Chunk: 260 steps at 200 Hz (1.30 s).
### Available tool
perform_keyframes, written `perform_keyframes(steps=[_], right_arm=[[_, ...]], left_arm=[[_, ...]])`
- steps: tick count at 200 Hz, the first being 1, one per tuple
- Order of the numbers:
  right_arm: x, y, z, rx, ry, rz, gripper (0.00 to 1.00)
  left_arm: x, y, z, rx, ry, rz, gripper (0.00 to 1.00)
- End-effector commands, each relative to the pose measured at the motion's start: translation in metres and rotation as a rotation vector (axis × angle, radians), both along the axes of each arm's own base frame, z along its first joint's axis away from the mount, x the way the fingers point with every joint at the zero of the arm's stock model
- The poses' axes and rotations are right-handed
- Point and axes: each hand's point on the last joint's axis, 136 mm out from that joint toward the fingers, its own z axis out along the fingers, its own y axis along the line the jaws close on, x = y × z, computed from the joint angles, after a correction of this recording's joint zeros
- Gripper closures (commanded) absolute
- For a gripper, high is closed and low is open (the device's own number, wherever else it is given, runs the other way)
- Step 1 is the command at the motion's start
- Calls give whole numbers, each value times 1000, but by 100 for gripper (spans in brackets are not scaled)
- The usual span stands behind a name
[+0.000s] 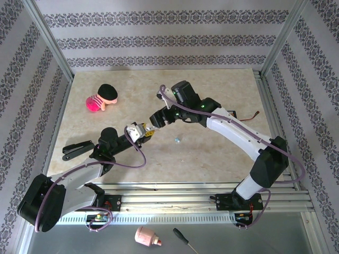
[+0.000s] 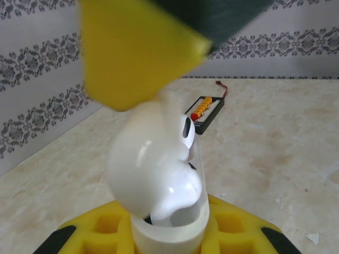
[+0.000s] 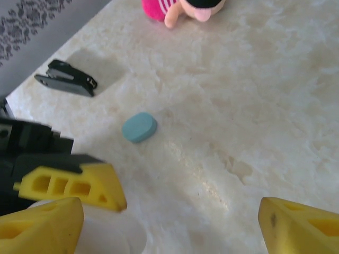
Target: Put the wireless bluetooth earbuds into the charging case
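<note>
Bright even light, soft shadows, glare on white earbud [image 2: 159,174], close yellow fingers [image 3: 299,225] blurred.

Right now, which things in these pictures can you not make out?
Left wrist view: inside of the charging case, partly hidden by the white earbud.
Left wrist view: a yellow finger, blurred and cut by the top edge.
Top view: the pale blue object, too small to identify.
Right wrist view: the plush toy, cut by the top edge.

Marble-look table [image 1: 143,84] bears a plush toy [image 1: 101,98], black stapler [image 1: 77,150], blue oval piece [image 3: 139,127].
</note>
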Motion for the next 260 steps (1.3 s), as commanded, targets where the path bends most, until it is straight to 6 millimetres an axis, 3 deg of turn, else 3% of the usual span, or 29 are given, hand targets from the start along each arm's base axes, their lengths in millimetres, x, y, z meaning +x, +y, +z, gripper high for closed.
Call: perform_keyframes(steps=[1, 26, 42, 61, 86, 111, 179, 204, 246, 260], right_arm=[[-24, -13, 4, -52, -2, 73, 15], [-30, -18, 25, 6, -121, 130, 14], [-45, -19, 34, 28, -239, 256, 17], [-73, -20, 36, 44, -387, 461, 19], [-83, -25, 34, -9, -570, 599, 24], [-95, -24, 25, -51, -606, 749, 23], [-96, -1, 9, -80, -566, 842, 42], [-93, 2, 6, -84, -551, 840, 66], [-86, 0, 5, -99, -552, 807, 74], [-81, -2, 6, -90, -541, 773, 74]], left_arm=[[4, 0, 25, -50, -31, 19, 91], [-5, -4, 25, -57, -2, -36, 91], [-18, -11, 21, -42, 33, -117, 91], [-35, -17, 17, -13, 54, -212, 90], [-45, -17, 14, 32, 39, -252, 90], [-48, -21, 21, 35, 18, -286, 89], [-49, -25, 28, 18, 0, -319, 89], [-49, -25, 29, 15, -6, -322, 88], [-46, -25, 29, 6, -12, -308, 88], [-41, -23, 31, -10, -19, -272, 79]])
